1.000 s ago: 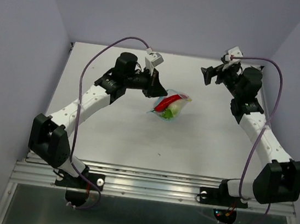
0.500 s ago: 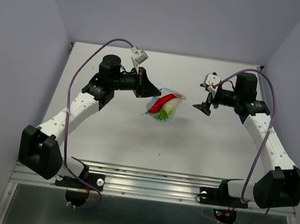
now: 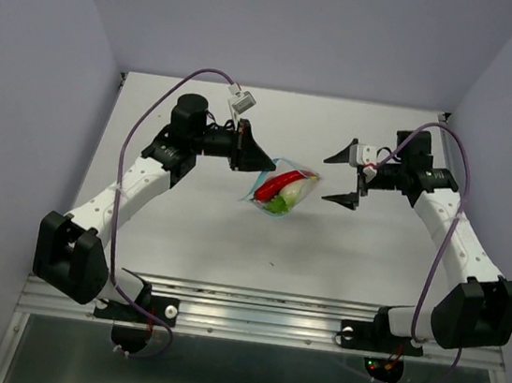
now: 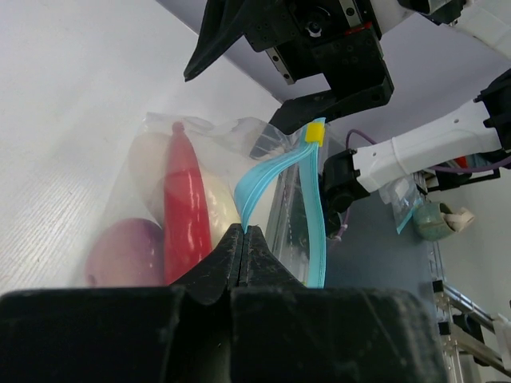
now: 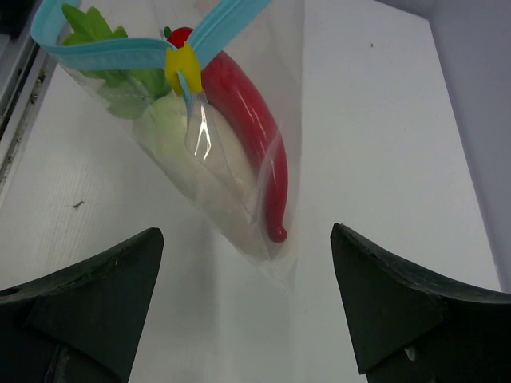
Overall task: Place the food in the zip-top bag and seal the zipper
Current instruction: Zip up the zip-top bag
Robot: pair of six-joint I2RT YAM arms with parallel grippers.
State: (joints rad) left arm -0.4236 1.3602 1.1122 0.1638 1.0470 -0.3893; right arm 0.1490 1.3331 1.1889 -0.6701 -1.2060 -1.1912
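Now, stage: all three foods sit inside the bag, so I judge loading done and sealing the step in hand.
Left jaws: pressed together on one side of the open mouth. I judge this grip anchors the strip, so a pull from the other side has something to work against.
Right jaws: spread wide and gripping nothing, facing the bag from the side opposite the left jaws. I read the gap as readiness to admit the slider.
Zip-top bag (image 3: 286, 194): hangs from the left jaws, between the two pairs of jaws. Its lower corner is clear of the worktop (image 3: 370, 254).
Zipper tracks: the two blue tracks are apart at the left jaws and meet at the slider, so the mouth reads as unsealed.
Yellow slider (image 5: 184, 65): at the end of the zipper far from the left jaws, ahead of the right jaws and not yet between them.
Chili (image 5: 259, 144): lies lengthwise in the bag, against the white vegetable (image 5: 188, 148).
Purple ball (image 4: 124, 255): farther from the left jaws than the chili.
Risk: as I judge it, the thin film may get pinched along with the slider.
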